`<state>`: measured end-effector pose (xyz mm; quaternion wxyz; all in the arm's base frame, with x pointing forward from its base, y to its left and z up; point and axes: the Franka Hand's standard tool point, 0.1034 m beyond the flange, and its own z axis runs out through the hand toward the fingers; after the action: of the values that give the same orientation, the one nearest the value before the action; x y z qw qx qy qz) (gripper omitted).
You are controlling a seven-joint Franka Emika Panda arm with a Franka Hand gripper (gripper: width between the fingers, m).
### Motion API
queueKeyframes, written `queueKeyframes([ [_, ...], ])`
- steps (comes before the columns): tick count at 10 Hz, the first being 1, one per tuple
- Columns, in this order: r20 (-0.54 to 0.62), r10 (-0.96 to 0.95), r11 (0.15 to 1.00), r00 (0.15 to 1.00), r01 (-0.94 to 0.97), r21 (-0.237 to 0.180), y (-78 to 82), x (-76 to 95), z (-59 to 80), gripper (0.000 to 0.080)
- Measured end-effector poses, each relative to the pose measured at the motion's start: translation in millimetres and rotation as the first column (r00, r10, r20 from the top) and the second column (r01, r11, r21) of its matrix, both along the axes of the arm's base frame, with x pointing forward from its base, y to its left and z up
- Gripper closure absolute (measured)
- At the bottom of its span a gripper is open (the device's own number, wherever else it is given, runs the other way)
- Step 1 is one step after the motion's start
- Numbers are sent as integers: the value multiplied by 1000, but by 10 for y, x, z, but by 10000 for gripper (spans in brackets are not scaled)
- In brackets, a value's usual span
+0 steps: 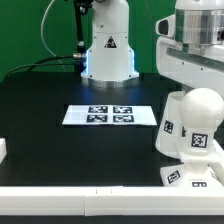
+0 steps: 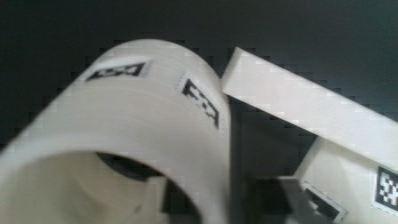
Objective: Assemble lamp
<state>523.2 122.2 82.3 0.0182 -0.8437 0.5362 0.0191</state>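
Note:
The white tapered shade [image 1: 170, 125] stands tilted at the exterior view's right, leaning by the round bulb [image 1: 203, 112]. The stepped square base [image 1: 188, 178] lies below them at the table's front edge. My gripper [image 1: 185, 92] comes down from above onto the shade's upper rim, its fingers mostly hidden. In the wrist view the shade [image 2: 134, 120] fills most of the frame's left half, with its open mouth showing. Its wall runs between two dark blurred fingers [image 2: 258, 200], and the gripper [image 2: 208, 205] is still closing on it. The tagged base [image 2: 365, 182] shows beside it.
The marker board [image 1: 110, 115] lies flat mid-table. The robot's white pedestal [image 1: 108, 50] stands at the back with cables. A white strip [image 1: 70, 200] edges the front of the black table and also shows in the wrist view [image 2: 302, 100].

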Motion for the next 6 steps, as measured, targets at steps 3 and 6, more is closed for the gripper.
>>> queueKeyframes([
  [3, 38, 47, 999, 998, -48, 22, -195, 35, 309, 759],
  [6, 67, 48, 996, 997, -53, 66, -275, 150, 874, 759],
])
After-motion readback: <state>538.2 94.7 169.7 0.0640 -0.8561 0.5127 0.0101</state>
